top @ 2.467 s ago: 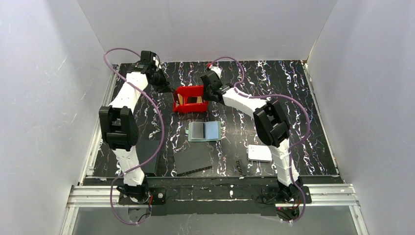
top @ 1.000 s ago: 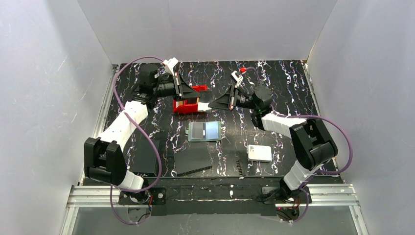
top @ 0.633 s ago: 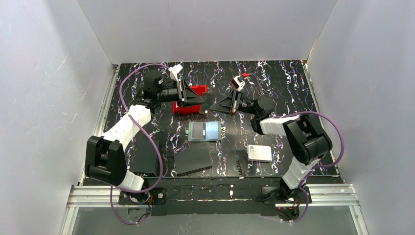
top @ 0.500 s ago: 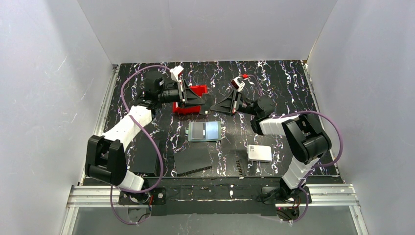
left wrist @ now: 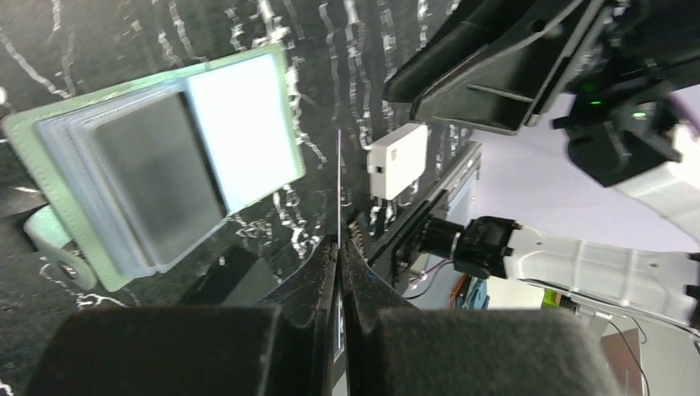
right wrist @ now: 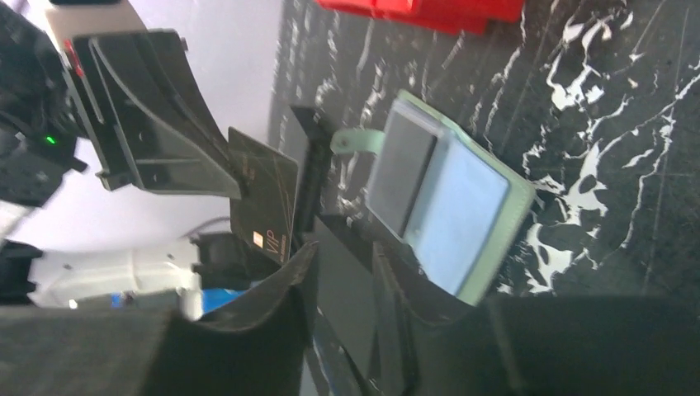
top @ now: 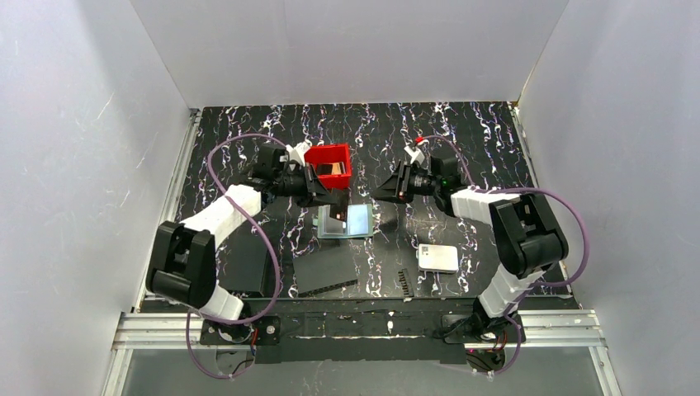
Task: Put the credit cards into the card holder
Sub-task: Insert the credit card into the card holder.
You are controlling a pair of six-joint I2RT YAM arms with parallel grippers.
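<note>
I counted two pincers, one holder, one red bin, one white box, two flat black slabs and two cards.

My left pincer (left wrist: pixel 340 247) was pressed together on a dark card (right wrist: pixel 264 206), which was edge-on to its own camera and showed only as a thin line. A tan card (top: pixel 330 169) lay in the bin (top: pixel 328 150). My right pincer (right wrist: pixel 342 252) stood spread with nothing between its fingers.

The holder (top: pixel 351 223) lay open on the table (top: pixel 462 140), nearer to me than the bin, between my two arms. The dark card hung over its far left corner; I could not tell whether they touched.

Half a second before, both pincers had met in front of the bin, hiding part of it. Since then my left had come nearer with the card, my right had drawn back to the right, and more of the bin showed.

The dark card was thin and glossy, with pale gold "VIP" lettering. The holder was soft grey-green with rounded corners, cloudy translucent pockets and a small strap. The bin was open-topped red plastic, and the box (top: pixel 437 257) was white and rounded. The slabs (top: pixel 326 268) were matt, and the table was black with white veins.
</note>
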